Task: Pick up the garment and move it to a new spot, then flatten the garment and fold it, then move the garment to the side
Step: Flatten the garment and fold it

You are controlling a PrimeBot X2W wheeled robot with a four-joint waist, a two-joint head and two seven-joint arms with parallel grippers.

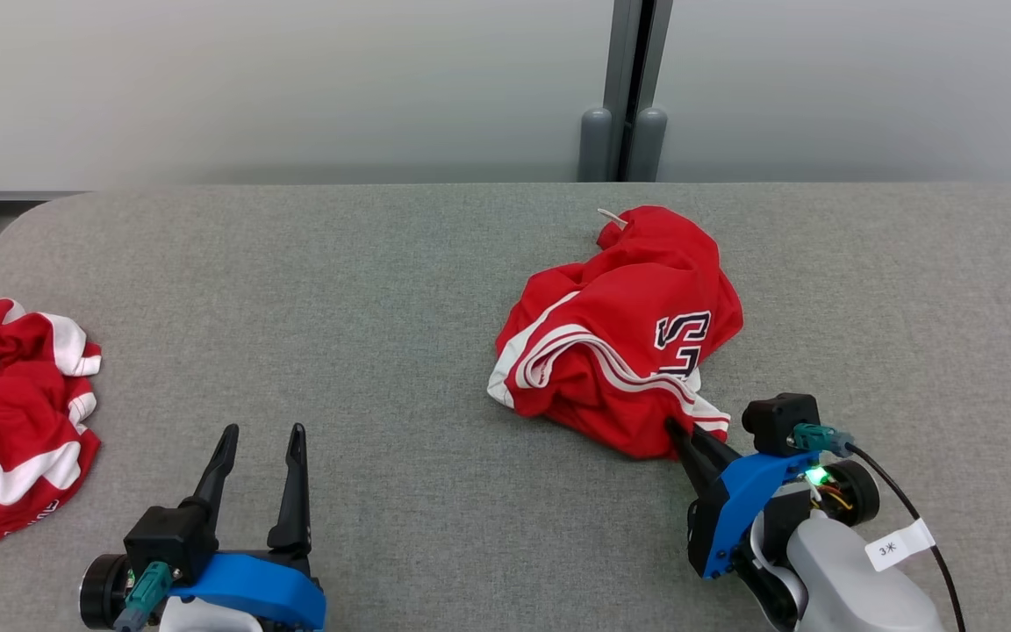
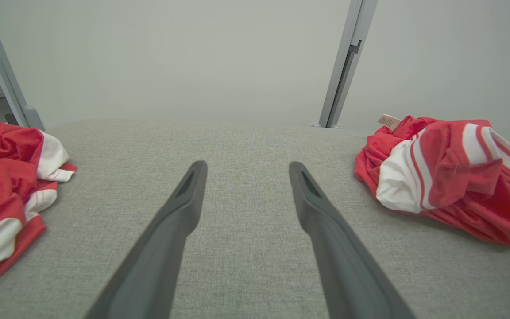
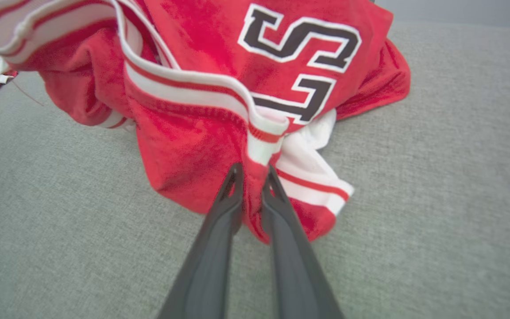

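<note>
A crumpled red garment (image 1: 620, 333) with white stripes and dark letters lies right of centre on the grey padded table (image 1: 365, 290). My right gripper (image 1: 672, 427) is at its near edge, and in the right wrist view the two fingers of this gripper (image 3: 253, 170) stand close together with a fold of the garment (image 3: 184, 97) pinched between them. My left gripper (image 1: 262, 432) rests open near the front left, with nothing between its fingers (image 2: 179, 208). From the left wrist, the garment (image 2: 450, 177) shows off to the right.
Another crumpled red and white garment (image 1: 5, 412) lies at the table's left edge, also seen beside the left gripper (image 2: 2, 186). A grey wall and a door post (image 1: 633, 88) stand behind the table. Bare grey surface lies between the two garments.
</note>
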